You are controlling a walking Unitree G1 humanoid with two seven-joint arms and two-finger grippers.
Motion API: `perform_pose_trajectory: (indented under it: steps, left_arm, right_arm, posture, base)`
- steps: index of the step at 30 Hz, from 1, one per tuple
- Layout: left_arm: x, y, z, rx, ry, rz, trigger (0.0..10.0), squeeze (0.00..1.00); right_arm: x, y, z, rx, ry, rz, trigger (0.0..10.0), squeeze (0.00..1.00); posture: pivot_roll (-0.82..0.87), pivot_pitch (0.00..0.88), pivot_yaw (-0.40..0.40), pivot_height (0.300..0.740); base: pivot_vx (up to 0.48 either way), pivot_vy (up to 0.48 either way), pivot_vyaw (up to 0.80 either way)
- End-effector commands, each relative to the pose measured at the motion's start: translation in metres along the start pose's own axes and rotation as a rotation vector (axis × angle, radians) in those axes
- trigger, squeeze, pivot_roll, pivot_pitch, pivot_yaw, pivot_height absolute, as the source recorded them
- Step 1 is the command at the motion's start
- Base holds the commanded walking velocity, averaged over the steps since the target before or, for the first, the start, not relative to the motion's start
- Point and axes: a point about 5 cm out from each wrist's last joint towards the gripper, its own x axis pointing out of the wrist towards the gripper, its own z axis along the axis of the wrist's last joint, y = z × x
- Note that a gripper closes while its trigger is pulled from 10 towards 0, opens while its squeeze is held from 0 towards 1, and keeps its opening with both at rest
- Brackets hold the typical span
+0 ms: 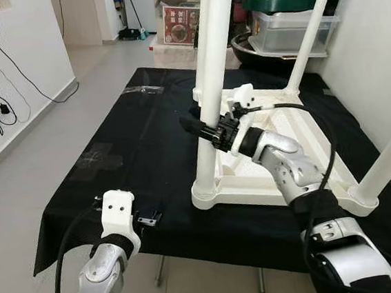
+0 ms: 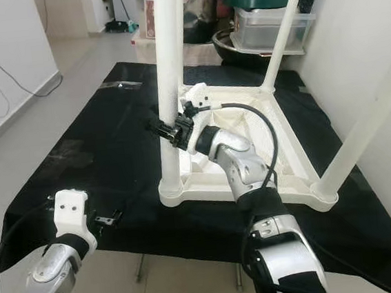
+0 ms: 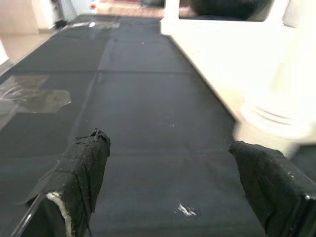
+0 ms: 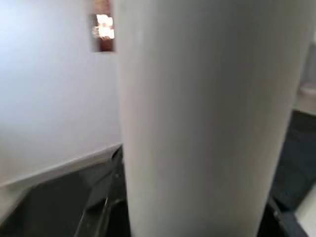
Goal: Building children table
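A plain white table leg (image 1: 211, 82) is being gripped between the black fingers (image 1: 204, 127) of the silver right gripper (image 1: 211, 132), over a black cloth (image 1: 134, 152).

grey tiled floor (image 1: 26, 183), white walls (image 1: 13, 53) (cables hanging), stacked storage boxes (image 1: 288, 30).

Head eyes: look down, both seeing the upside-down white plastic table (image 1: 273, 160) | left wrist: low over black cloth (image 3: 138, 98) | right wrist: right against white round leg (image 4: 207, 113)
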Motion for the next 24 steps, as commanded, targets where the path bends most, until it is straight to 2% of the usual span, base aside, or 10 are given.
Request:
perform_pose_trajectory:
  steps: [1, 4, 6, 8, 11, 12, 13, 17, 18, 24]
  left_arm:
    - [-0.004, 0.000, -0.005, -0.006, 0.016, 0.008, 10.0, 0.00]
    - [-0.005, -0.003, -0.006, -0.011, 0.025, -0.004, 10.0, 0.00]
    - [-0.006, -0.005, -0.008, -0.007, 0.032, -0.024, 10.0, 0.00]
    - [-0.004, -0.006, -0.007, -0.014, 0.031, -0.032, 10.0, 0.00]
    - [-0.002, -0.006, -0.006, -0.011, 0.029, -0.038, 10.0, 0.00]
    - [-0.001, -0.007, -0.005, -0.011, 0.027, -0.044, 10.0, 0.00]
    - [0.000, -0.006, -0.004, -0.009, 0.024, -0.047, 10.0, 0.00]
    - [-0.001, -0.004, -0.002, -0.010, 0.018, -0.049, 10.0, 0.00]
    - [-0.001, -0.003, -0.003, -0.008, 0.020, -0.044, 10.0, 0.00]
    - [0.000, -0.003, -0.004, -0.012, 0.018, -0.042, 10.0, 0.00]
  right_arm:
    - [-0.049, -0.061, -0.042, 0.015, 0.173, -0.683, 0.0, 0.00]
    - [-0.077, -0.056, -0.044, -0.017, 0.170, -0.842, 0.0, 0.00]
    - [-0.083, -0.035, -0.030, -0.055, 0.124, -0.843, 7.5, 0.00]
    - [-0.077, -0.023, -0.020, -0.053, 0.087, -0.790, 10.0, 0.00]
    - [-0.068, -0.015, -0.010, -0.038, 0.044, -0.710, 10.0, 0.00]
    - [-0.062, -0.010, 0.002, 0.015, -0.042, -0.615, 10.0, 0.22]
    - [-0.055, -0.009, 0.013, 0.044, -0.087, -0.530, 10.0, 1.00]
    - [-0.037, -0.021, 0.039, -0.025, -0.062, -0.425, 10.0, 1.00]
    - [-0.030, -0.020, 0.043, -0.040, -0.028, -0.351, 10.0, 0.00]
    - [-0.020, -0.010, 0.051, -0.046, 0.020, 0.037, 10.0, 0.00]
  posture:
    - [0.08, 0.000, -0.100, 0.740]
    - [0.07, 0.000, -0.091, 0.740]
    - [0.06, 0.000, -0.086, 0.740]
    - [0.05, 0.000, -0.073, 0.740]
    - [0.05, 0.000, -0.071, 0.740]
    - [0.05, 0.000, -0.072, 0.740]
    - [0.06, 0.000, -0.078, 0.740]
    - [0.06, 0.000, -0.084, 0.740]
    - [0.06, 0.000, -0.085, 0.740]
    - [0.06, 0.000, -0.088, 0.740]
  base:
    - [0.000, 0.000, 0.00]
    - [0.000, 0.000, 0.00]
    - [0.000, 0.000, 0.00]
    - [0.000, 0.000, 0.00]
    - [0.000, 0.000, 0.00]
    - [0.000, 0.000, 0.00]
    - [0.000, 0.000, 0.00]
    - [0.000, 0.000, 0.00]
    - [0.000, 0.000, 0.00]
    - [0.000, 0.000, 0.00]
